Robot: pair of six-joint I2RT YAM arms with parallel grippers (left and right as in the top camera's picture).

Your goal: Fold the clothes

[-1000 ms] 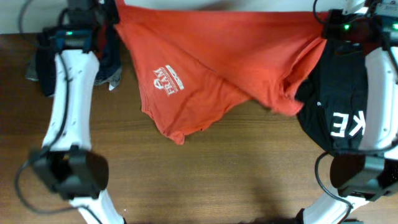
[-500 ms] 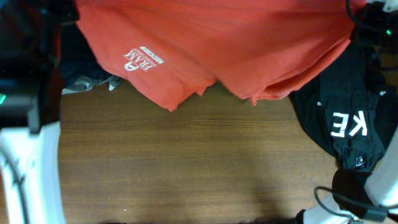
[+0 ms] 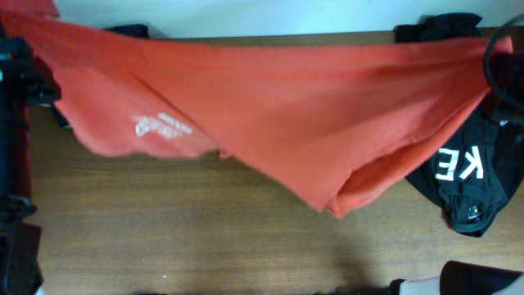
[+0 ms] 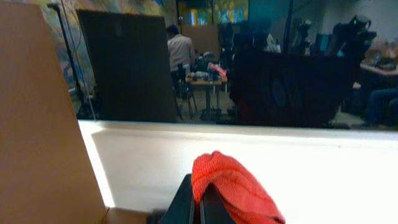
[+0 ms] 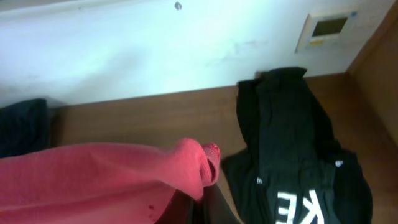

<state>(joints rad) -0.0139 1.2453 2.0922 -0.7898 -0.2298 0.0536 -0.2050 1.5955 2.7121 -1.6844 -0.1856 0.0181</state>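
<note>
1. The red-orange short-sleeved cotton T-shirt spans almost the whole upper half of the overhead frame. It is stretched from the upper left corner to the upper right edge.
2. Its lower edge sags into a doubled fold at lower centre-right. I cannot tell whether that fold touches the brown wood-grain table.
3. The shirt's white chest lettering shows at centre-left, blurred and unreadable.
4. Left gripper, left wrist view, bottom centre: the two dark fingers are pressed together on a bunched lump of the red-orange fabric. The fabric bulges up and to the right of them.
5. Behind that gripper are a white ledge, a brown cardboard panel at the left of the frame, and a dim room beyond.
6. Right gripper, right wrist view, bottom centre: the fingers are closed on a rolled edge of the same shirt, which runs off to the lower left.
7. A black garment with white block letters lies on the table at the right edge of the overhead frame, partly under the shirt. In the right wrist view it fills the right side.
8. A dark navy cloth lies at the left edge of the right wrist view, against the white wall.
9. Part of a dark arm runs down the overhead frame's left edge. Only the right gripper is in that view, at the upper right edge.
</note>
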